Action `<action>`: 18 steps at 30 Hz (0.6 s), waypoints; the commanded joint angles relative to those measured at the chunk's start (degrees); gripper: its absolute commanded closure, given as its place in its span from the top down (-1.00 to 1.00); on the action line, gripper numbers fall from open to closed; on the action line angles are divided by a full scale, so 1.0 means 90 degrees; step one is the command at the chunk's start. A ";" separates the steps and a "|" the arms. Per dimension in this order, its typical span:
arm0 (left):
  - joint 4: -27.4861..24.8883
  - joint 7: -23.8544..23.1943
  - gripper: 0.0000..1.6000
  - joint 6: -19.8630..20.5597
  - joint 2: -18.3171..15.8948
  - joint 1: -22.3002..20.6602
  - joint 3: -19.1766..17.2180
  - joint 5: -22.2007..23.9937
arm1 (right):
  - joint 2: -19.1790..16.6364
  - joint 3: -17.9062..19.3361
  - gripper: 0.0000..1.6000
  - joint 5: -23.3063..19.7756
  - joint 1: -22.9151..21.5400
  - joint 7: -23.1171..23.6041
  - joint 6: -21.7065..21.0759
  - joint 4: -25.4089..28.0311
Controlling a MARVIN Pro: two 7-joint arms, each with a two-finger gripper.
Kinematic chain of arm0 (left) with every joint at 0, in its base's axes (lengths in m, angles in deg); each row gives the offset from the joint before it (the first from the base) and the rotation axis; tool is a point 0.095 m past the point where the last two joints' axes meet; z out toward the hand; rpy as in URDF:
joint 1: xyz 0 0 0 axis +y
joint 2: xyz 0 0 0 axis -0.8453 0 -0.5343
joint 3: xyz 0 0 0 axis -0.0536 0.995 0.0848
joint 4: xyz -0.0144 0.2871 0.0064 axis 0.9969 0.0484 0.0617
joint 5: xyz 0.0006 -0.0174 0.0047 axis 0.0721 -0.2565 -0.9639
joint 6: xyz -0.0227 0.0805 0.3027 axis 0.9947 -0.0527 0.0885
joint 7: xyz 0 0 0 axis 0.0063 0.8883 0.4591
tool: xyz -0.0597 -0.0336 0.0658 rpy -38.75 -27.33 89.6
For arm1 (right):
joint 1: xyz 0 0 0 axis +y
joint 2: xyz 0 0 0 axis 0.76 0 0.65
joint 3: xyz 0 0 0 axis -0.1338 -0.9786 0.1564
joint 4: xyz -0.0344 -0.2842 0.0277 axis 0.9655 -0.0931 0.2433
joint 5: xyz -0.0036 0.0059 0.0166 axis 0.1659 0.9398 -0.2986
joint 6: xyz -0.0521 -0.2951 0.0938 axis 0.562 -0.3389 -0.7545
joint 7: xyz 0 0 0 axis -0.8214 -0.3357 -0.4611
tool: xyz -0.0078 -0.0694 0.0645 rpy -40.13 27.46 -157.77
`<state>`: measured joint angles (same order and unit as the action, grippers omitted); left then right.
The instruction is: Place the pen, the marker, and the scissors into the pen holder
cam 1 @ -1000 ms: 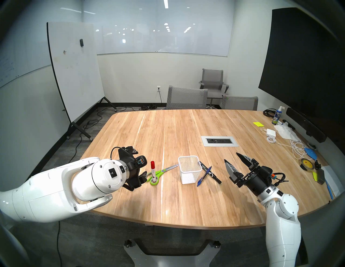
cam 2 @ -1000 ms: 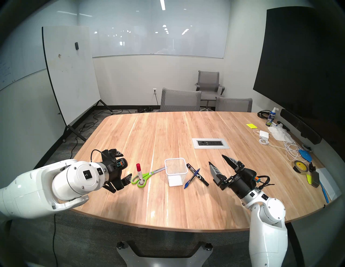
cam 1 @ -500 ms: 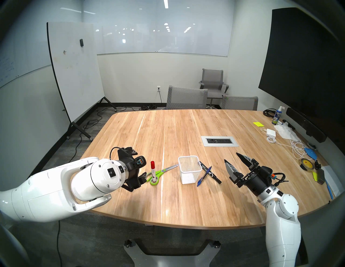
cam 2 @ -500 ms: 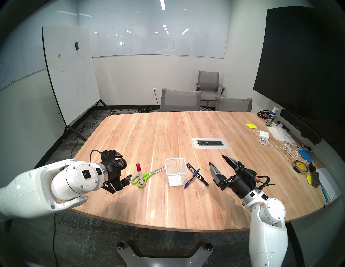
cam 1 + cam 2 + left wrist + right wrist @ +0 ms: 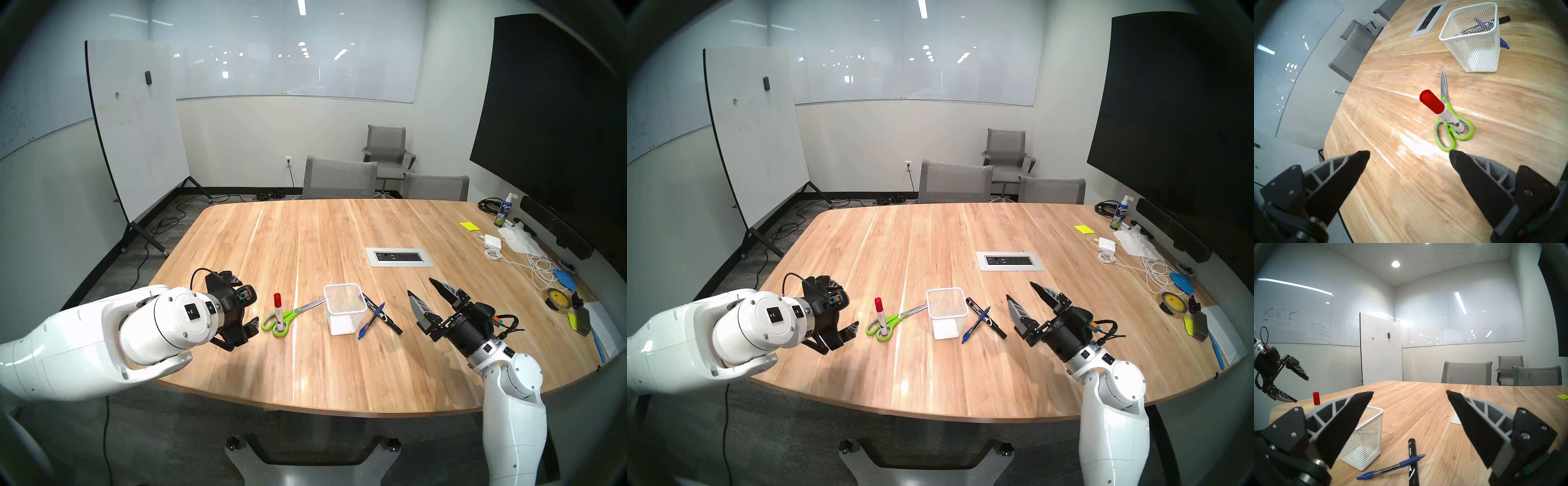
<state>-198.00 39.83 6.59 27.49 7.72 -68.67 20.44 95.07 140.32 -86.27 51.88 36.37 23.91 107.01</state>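
Pale plank-grain wooden tabletop (image 5: 339, 366), rounded edge, in a meeting room: glass wall boards, a rolling whiteboard (image 5: 135, 129) far behind the pen holder, grey mesh chairs (image 5: 339, 180) at the far edge, dark wall screen (image 5: 549, 112) on the right. Metal power-outlet panel (image 5: 399, 257) set in the wood behind the pen holder.

Pen holder (image 5: 344, 309): white wire-mesh cup, square rim, upright, nothing inside.

Scissors (image 5: 288, 317): lime-green loops, silver blades, flat, left of the pen holder, tips just short of its wall. A red-capped white marker (image 5: 279, 312) stands upright in one loop.

Blue ballpoint pen (image 5: 371, 320) lies just right of the pen holder, crossing over a black permanent marker (image 5: 381, 314).

Left end effector (image 5: 1409, 155): fingers spread wide, empty, above the tabletop, left of the scissors. Right end effector (image 5: 1409, 394): spread wide, empty, raised, right of the pen holder.
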 commanded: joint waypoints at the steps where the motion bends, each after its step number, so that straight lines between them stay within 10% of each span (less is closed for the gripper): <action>1: -0.0037 0.0069 1.00 -0.0005 -0.0072 -0.0040 -0.0085 -0.0001 | 0.0001 -0.0006 1.00 -0.0018 -0.0042 -0.0003 -0.0013 0.0103; 18: -0.0040 0.0100 1.00 -0.0017 -0.0088 -0.0071 -0.0047 0.0033 | 0.0008 0.0000 1.00 -0.0012 -0.0046 0.0003 -0.0016 0.0104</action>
<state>-198.01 40.38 6.50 26.67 7.62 -68.54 20.94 95.16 140.36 -86.20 51.86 36.44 23.90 107.01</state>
